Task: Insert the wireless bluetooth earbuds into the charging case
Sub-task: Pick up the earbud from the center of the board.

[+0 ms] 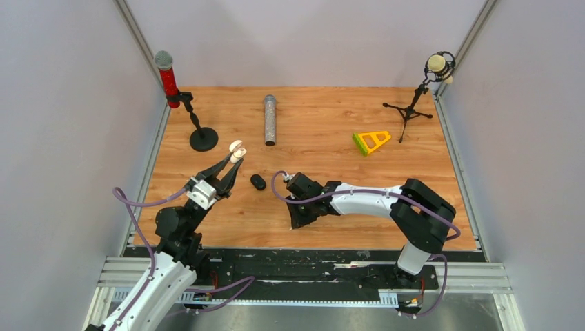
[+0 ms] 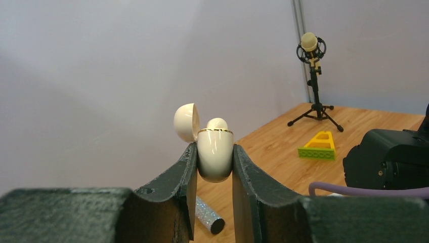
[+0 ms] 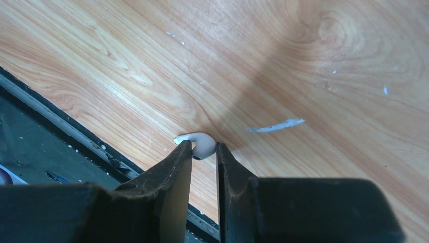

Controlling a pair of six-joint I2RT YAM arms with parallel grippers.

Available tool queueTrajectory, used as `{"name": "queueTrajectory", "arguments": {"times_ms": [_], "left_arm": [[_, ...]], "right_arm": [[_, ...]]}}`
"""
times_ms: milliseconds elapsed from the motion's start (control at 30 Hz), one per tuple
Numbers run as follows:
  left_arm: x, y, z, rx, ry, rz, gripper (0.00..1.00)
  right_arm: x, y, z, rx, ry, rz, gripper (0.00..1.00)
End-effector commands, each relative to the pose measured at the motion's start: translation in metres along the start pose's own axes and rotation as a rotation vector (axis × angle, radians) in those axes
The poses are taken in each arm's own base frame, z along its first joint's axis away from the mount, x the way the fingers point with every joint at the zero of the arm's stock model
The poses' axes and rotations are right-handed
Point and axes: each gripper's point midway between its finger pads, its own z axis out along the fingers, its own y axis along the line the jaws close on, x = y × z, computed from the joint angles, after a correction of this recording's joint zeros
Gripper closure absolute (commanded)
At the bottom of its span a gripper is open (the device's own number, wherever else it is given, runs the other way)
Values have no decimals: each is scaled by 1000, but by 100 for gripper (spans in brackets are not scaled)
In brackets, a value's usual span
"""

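My left gripper is raised over the left of the table and is shut on a cream-white charging case. The case stands upright with its lid swung open, and a rounded white earbud pokes out of its top. My right gripper is low at the table's near edge. Its fingertips press both sides of a small white stemmed earbud lying on the wood. In the top view the right gripper covers that earbud.
A black oval case lies between the arms. A thin white sliver lies beyond the earbud. Farther back are a glittery silver microphone, a red microphone on a stand, a yellow-green wedge and a tripod microphone. The black front rail runs next to the right fingers.
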Motion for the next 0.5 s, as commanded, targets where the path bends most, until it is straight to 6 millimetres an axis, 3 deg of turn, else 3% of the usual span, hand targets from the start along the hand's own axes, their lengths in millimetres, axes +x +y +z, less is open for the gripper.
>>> {"name": "queueTrajectory", "arguments": {"times_ms": [0, 233, 333, 467], "left_arm": [[-25, 5, 6, -2, -61, 28, 100], [-20, 2, 6, 11, -43, -4, 100], [-13, -3, 6, 24, -17, -57, 100], [-5, -16, 3, 89, -20, -46, 100]], "right_arm": [[-5, -17, 4, 77, -2, -42, 88], [-44, -21, -40, 152, -162, -81, 91], [-73, -22, -77, 209, -287, -103, 93], [-122, -17, -142, 281, -478, -147, 93]]}}
